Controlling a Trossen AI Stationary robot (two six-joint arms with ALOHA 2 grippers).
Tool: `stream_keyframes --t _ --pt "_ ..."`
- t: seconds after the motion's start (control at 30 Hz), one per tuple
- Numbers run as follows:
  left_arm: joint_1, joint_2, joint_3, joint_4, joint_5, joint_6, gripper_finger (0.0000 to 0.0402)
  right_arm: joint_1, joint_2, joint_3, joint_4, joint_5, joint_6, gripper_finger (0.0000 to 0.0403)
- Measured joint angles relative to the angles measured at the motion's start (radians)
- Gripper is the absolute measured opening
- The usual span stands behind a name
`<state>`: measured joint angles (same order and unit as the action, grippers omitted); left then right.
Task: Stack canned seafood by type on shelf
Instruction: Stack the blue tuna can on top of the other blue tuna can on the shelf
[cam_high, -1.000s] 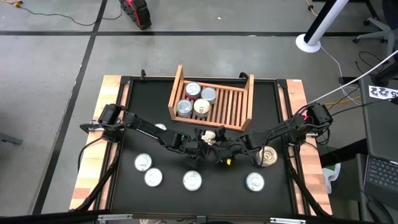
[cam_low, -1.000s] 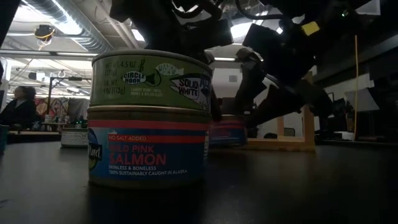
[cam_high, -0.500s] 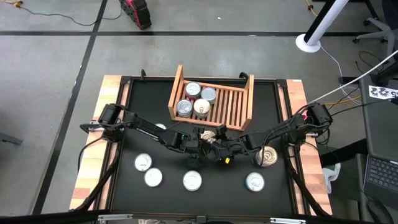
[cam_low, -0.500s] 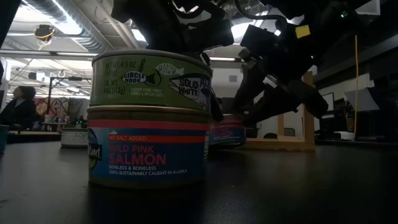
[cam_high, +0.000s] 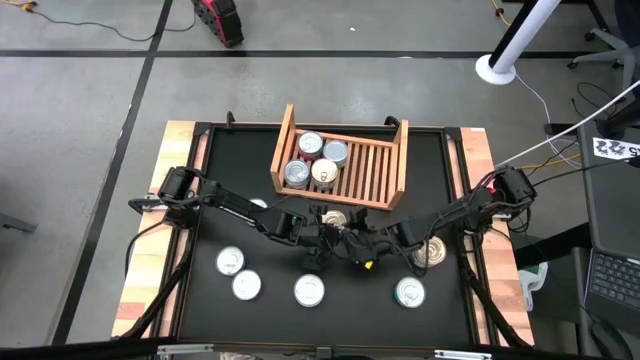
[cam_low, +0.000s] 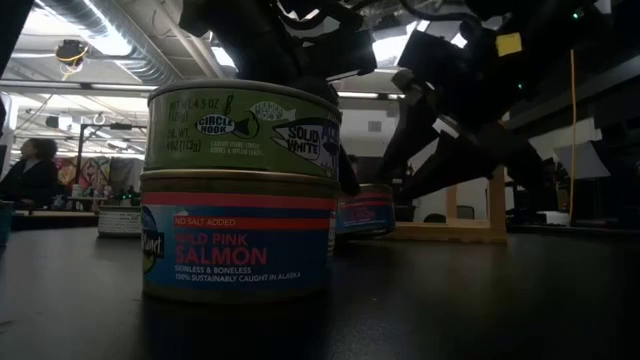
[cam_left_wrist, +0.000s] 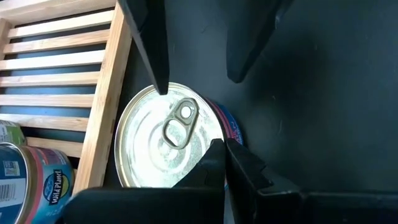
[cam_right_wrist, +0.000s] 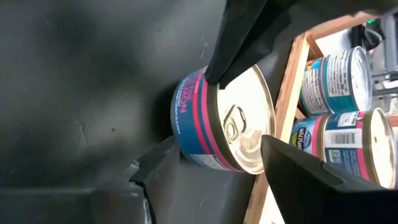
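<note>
Now the step in hand looks like a handover of one salmon tin (cam_high: 335, 218) lying flat on the bench (cam_high: 230, 180), touching the shelf's (cam_high: 375, 172) near board from outside. To its left, the left hand (cam_left_wrist: 225, 152) sits with fingers pressed together over the lid, gripping nothing. To its right, the right hand (cam_right_wrist: 205, 149) straddles the tin with fingers spread, not yet clamped. Next, I judge, that hand must close on the tin's sides, lift it over the board, and set it among the tins (cam_high: 318, 160) inside.
</note>
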<state>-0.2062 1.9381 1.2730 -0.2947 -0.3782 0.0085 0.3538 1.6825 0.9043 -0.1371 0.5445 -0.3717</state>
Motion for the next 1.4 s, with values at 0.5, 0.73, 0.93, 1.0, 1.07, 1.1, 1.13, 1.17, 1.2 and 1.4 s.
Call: stream_keyframes --t 0.5,0.73,0.93,1.0,1.07,1.1,1.13,1.17,1.2,1.4 --pt "0.000 0.000 0.049 -0.010 0.003 -0.009 0.0000 0.008 0.000 0.000 -0.002 0.023 0.000 0.0225" --pt "0.000 0.000 0.049 -0.010 0.003 -0.033 0.0000 0.017 0.000 0.000 -0.030 0.014 0.000 0.0225" --pt "0.006 0.000 0.049 -0.008 0.012 -0.035 0.0000 0.035 0.000 0.000 -0.049 0.029 -0.002 0.0225" --pt "0.006 0.000 0.049 -0.008 0.017 -0.036 0.0000 0.035 0.000 0.001 -0.049 0.031 -0.002 0.0225" --pt "0.006 0.000 0.049 -0.008 0.019 -0.037 0.0000 0.035 0.000 0.001 -0.049 0.031 -0.002 0.0225" --pt "0.006 0.000 0.049 -0.008 0.019 -0.037 0.0000 0.035 0.000 0.000 -0.049 0.031 -0.002 0.0225" --pt "0.006 0.000 0.049 -0.008 0.019 -0.037 0.0000 0.035 0.000 0.000 -0.049 0.031 -0.002 0.0225" --pt "0.006 0.000 0.049 -0.008 0.019 -0.037 0.0000 0.034 0.000 0.001 -0.049 0.031 -0.002 0.0225" --pt "0.006 0.000 0.049 -0.008 0.020 -0.037 0.0000 0.034 0.000 0.000 -0.048 0.031 -0.002 0.0225" --pt "0.006 0.000 0.049 -0.008 0.021 -0.036 0.0000 0.032 0.000 0.000 -0.047 0.031 0.031 0.0248"
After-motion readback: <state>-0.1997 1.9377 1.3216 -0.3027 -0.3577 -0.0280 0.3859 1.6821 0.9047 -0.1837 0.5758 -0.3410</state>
